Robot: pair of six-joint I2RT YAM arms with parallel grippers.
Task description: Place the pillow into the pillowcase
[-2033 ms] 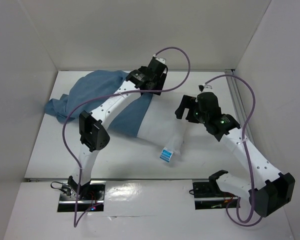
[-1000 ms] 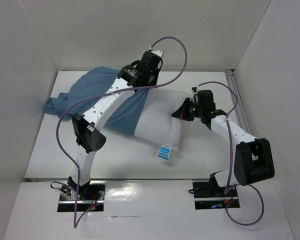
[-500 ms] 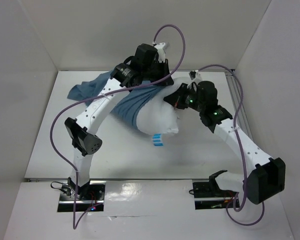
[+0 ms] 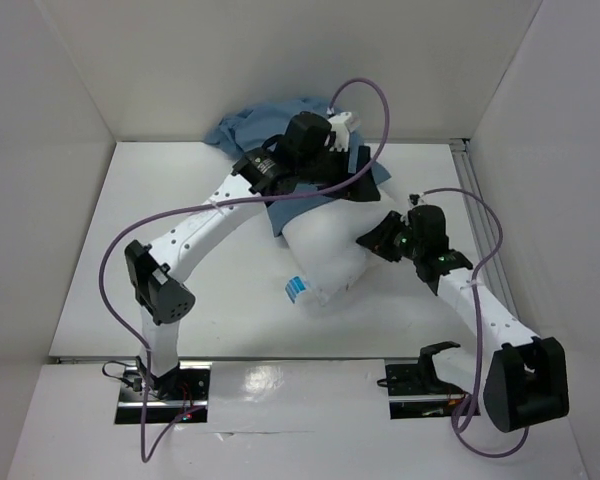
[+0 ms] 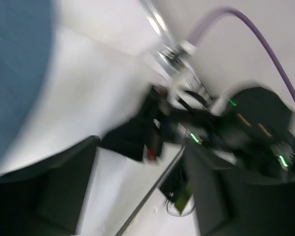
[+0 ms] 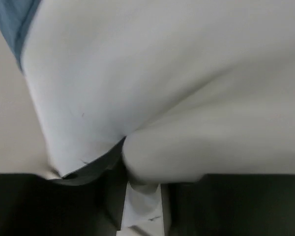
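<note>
Left pincer (image 4: 342, 135) is released; right pincer (image 4: 368, 242) grasps the pillow (image 4: 325, 255). Unheld pillowcase (image 4: 265, 115) under left pincer may slip off.

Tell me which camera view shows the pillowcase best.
Top external: the pillowcase shows as bunched blue cloth at the far edge of the table, meeting the far end of the pillow. The left wrist catches only a blurred blue patch at its left edge; the right wrist, a blue sliver in its top-left corner.

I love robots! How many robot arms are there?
2. The left arm bends over the blue pillowcase at the back; the right arm reaches in from the right to the white pillow. None seem hidden.
</note>
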